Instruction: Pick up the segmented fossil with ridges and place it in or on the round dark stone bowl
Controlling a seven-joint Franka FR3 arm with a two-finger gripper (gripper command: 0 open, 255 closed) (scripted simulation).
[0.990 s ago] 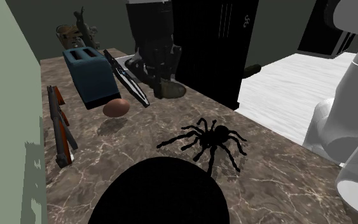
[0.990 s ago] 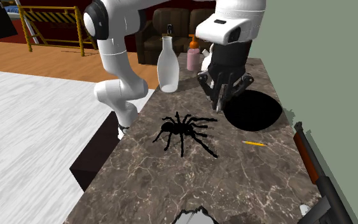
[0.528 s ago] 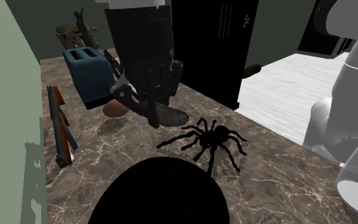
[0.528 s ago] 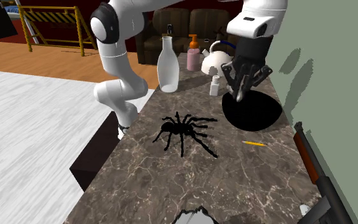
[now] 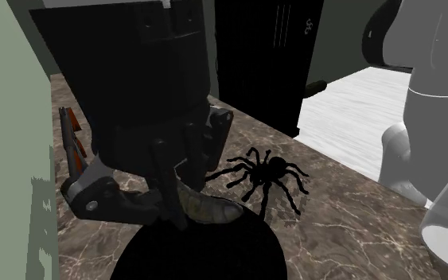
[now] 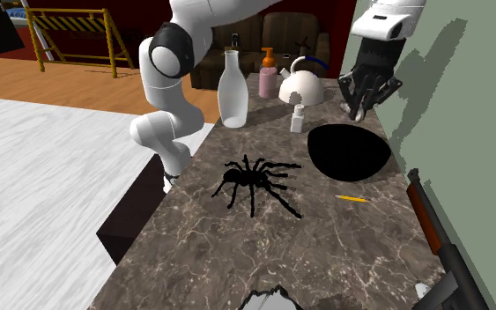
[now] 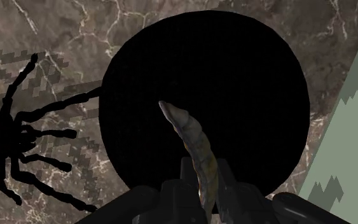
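I am looking at a long brown stone counter [image 6: 237, 255] with a green wall [image 6: 466, 106] along one side. The white arm [image 6: 171, 62] bends up and over it. The big round black bowl [image 6: 350, 151] sits on the counter close to the wall. A black spider [image 6: 250, 180] lies just beside it, and a gun [image 6: 435, 233] with an orange stripe lies along the wall.

The gripper [image 6: 358, 107] hangs in the air over the bowl's rim on the wall side. From the wrist I see the two fingers [image 7: 231, 184] pressed tight on the fossil [image 7: 193, 140]. It is a thin, bent, grey-brown piece with ridges. It pokes out over the dark inside of the bowl [image 7: 234, 76] and is held up, not lying in it.

A tall white bottle [image 6: 231, 88] stands at the counter's far end. A small yellow stick [image 6: 351, 199] lies between the bowl and the gun.

A second ago the gripper was on the spider's side of the bowl. Now it has gone across to the wall, still gripping the fossil. In the shoulder view it has come close to the camera and hides the blue toaster. The bowl and spider have not moved.
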